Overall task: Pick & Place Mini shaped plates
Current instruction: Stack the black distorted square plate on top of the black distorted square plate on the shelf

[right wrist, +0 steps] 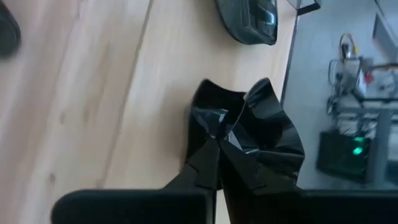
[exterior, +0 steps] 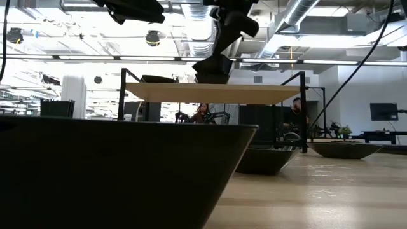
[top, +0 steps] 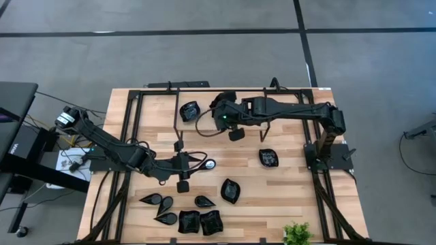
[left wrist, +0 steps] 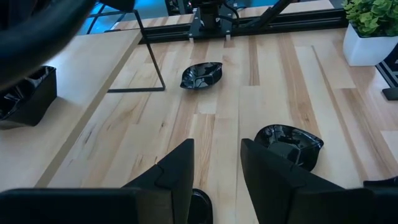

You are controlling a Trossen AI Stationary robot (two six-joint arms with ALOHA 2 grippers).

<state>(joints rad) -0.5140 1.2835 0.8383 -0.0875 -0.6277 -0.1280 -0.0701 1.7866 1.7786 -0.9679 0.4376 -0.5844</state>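
bench (top: 286, 136): light wood, black frame | my right gripper (right wrist: 219, 146): near far edge, clamped on rim of a wavy black mini plate (right wrist: 267, 134), lifted | my left gripper (left wrist: 216, 168): mid-bench toward left edge, fingers narrowly parted, holding nothing | other mini plates (top: 197, 221): scattered across bench

Low view, table level. A dark plate (exterior: 114, 172) loomed close, filling the lower left. Two more plates (exterior: 270, 158) (exterior: 346, 150) sat farther back on the wooden table (exterior: 331, 191). Dark arm parts (exterior: 219, 44) hung above a raised light board (exterior: 213, 93). People (exterior: 202, 113) sat in the room behind.
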